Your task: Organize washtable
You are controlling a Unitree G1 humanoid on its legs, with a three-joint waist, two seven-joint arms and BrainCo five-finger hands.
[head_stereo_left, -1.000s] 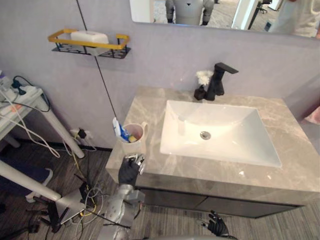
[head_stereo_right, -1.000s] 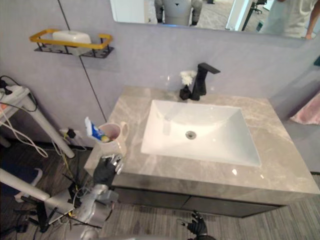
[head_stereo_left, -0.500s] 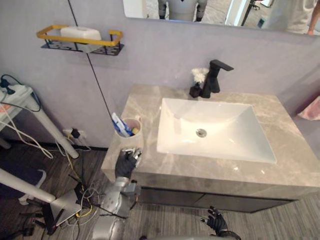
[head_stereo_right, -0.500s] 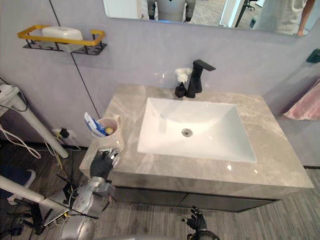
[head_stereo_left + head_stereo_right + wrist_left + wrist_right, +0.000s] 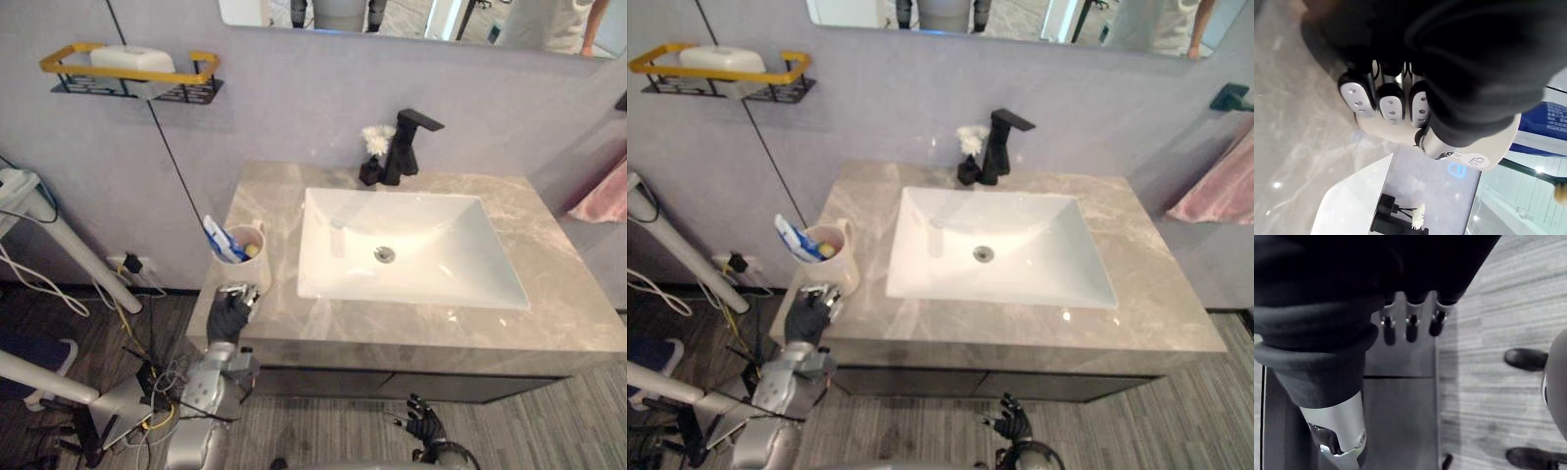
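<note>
The grey marble-look washtable top point(image 5: 294, 328) has a glossy white rectangular basin point(image 5: 407, 245) sunk into its polished, veined stone. At the back edge stand an angular black tap point(image 5: 404, 145) and, just beside it on the robot's left, a small dark vase with a fluffy white flower point(image 5: 371, 157).

Near the top's left front corner sits a cream ceramic mug point(image 5: 247, 262). It holds a blue-and-white toothpaste tube point(image 5: 217, 240) that leans out over the rim. The left wrist view brings up dark print on the mug's side and white lettering on the tube (I won't spell either out).

The left hand point(image 5: 231, 308) is at the counter's front edge just before the mug. Its fingers point(image 5: 1391, 105) are loosely bent and wrapped round nothing, and I can't tell whether the tips touch the mug.

The right hand point(image 5: 423, 427) hangs low before the dark cabinet front, fingers straight and empty, over grey wood-grain flooring.

On the lilac wall, a black wire shelf with a yellow rail point(image 5: 127, 76) carries a white rounded block point(image 5: 132, 59). In the right eye view a pink towel point(image 5: 1215, 181) hangs below a teal hook point(image 5: 1227, 96).
</note>
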